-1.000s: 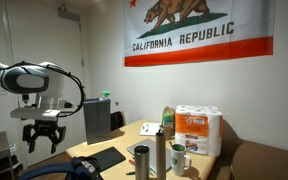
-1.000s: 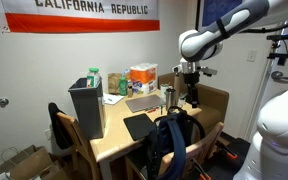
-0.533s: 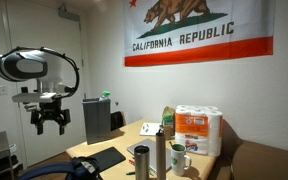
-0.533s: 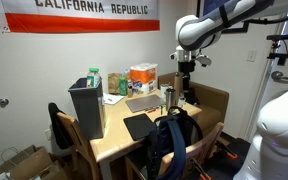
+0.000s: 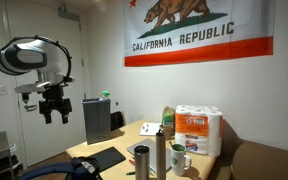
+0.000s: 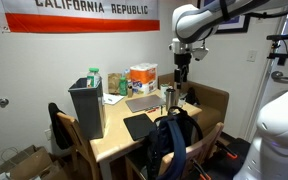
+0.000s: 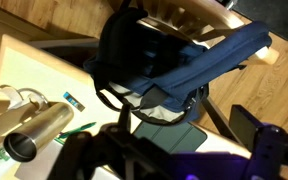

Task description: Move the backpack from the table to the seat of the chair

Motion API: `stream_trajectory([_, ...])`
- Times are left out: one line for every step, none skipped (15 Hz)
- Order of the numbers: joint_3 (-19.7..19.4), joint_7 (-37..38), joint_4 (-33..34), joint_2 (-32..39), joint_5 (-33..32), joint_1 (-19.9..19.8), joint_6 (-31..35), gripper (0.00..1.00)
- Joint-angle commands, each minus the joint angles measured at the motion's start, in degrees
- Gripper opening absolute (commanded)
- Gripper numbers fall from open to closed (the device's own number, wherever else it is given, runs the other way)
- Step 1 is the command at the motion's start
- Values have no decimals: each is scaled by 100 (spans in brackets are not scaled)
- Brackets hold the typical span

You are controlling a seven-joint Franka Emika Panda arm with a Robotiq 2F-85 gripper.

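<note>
wooden table (image 6: pixel 112 130) with bin (image 6: pixel 86 106), paper towels (image 6: pixel 141 78)

plain white wall (image 5: pixel 104 60) with a big california republic flag (image 5: pixel 197 30) hung up on it, light wood table (image 6: pixel 109 142) sitting in front, brownish wood floor (image 7: pixel 259 85) showing in the wrist view.

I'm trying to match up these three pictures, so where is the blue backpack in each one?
Exterior view: backpack at the bottom edge, left of centre, partly cut off.
Exterior view: backpack in the lower middle, at the table's near end.
Wrist view: backpack fills the centre.
Shared landmark: the wooden table.
</note>
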Motion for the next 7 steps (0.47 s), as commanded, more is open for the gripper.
stream_trajectory([145, 481, 242, -10, -84, -91, -162, 100])
stream_trajectory([26, 213, 107, 1, 1, -2, -14, 100])
stream_trajectory([42, 293, 140, 1, 2, -6, -15, 100])
stream_trajectory([51, 308, 155, 1, 2, -6, -15, 100])
stream_trajectory([55, 311, 159, 1, 1, -8, -15, 100])
stream_trajectory([56, 312, 159, 1, 1, -9, -16, 100])
stream_trajectory([55, 312, 159, 1, 0, -11, -16, 100])
